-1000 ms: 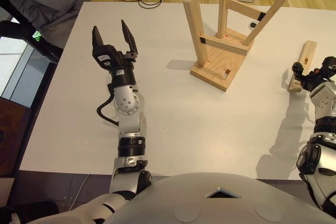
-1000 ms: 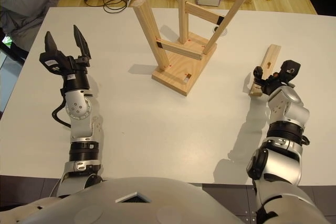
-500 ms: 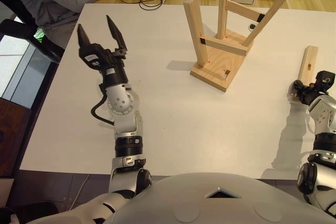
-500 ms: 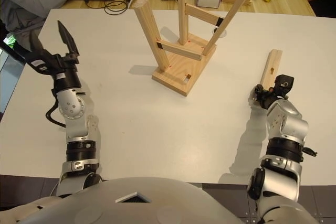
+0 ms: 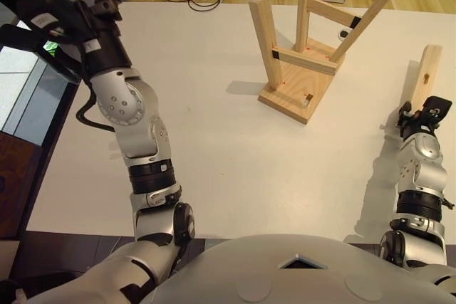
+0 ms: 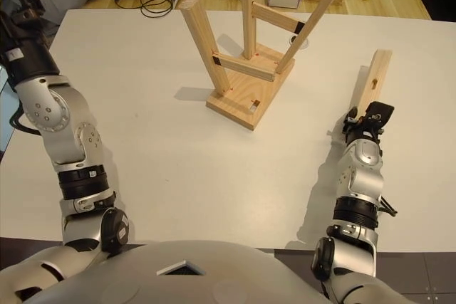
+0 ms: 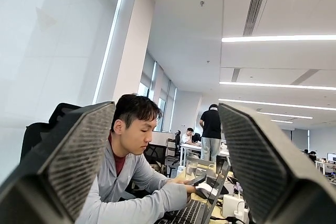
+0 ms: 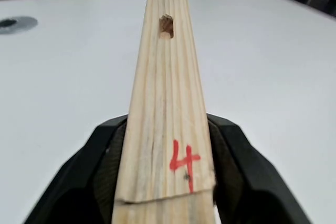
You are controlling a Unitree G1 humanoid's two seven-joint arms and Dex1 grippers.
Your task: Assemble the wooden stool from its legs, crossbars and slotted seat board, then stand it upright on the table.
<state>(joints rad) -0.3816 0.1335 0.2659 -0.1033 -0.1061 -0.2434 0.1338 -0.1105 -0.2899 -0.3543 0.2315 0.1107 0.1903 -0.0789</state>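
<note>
The right gripper (image 8: 164, 156) clamps the loose leg (image 8: 167, 66) by one end over the table's (image 5: 214, 140) right side; the left gripper (image 7: 168, 129) is raised, fingers spread, off its left edge.
Gripped low, its far end is free, likely for the empty slot (image 5: 308, 97) in the seat board (image 5: 285, 101), inverted mid-table. Count: three fitted legs (image 5: 265, 40), one held, two crossbars (image 5: 306, 58).

The left arm's black two-fingered tool (image 7: 165, 109) is spread wide, its ribbed dark pads (image 7: 79, 153) framing an office room under long white ceiling light strips (image 7: 278, 39).
</note>
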